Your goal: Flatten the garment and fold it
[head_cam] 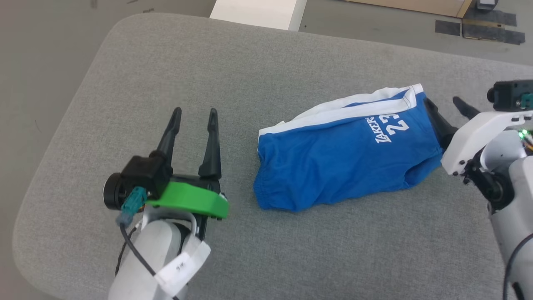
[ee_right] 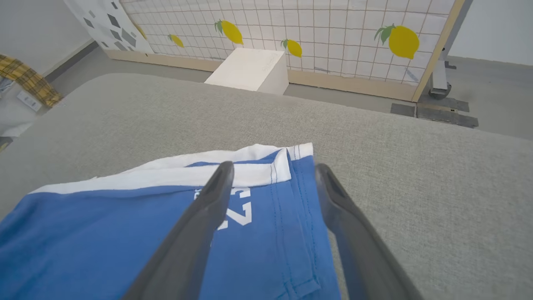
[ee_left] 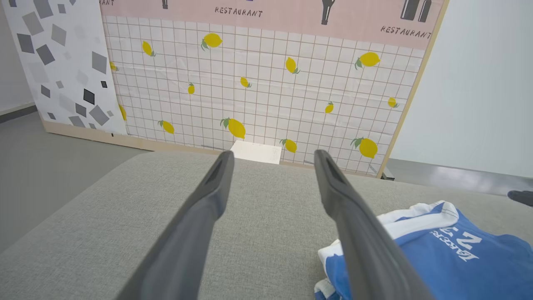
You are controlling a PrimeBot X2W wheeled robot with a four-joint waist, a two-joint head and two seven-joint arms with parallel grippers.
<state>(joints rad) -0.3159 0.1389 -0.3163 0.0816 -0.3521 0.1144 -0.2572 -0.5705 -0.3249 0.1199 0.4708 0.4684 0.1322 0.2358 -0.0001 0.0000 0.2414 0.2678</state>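
Blue garment (head_cam: 341, 158) laid lengthwise left-right, waistband pointed at left gripper (head_cam: 195, 111), hem by right gripper (head_cam: 441, 101), both spread empty, grey padded table (head_cam: 291, 62), lemon panel (ee_left: 266, 83) behind.

The left hand (head_cam: 195, 111) is held at the lower left, its two dark fingers spread apart and pointed forward. The right hand (head_cam: 441, 101) is set at the right, fingers likewise parted, angled leftward from a pale forearm (head_cam: 514, 183).

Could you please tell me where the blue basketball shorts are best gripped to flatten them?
Probably the white-hemmed leg corner of the shorts, from the robot's right: that edge lies free and flat beside the open right claw.
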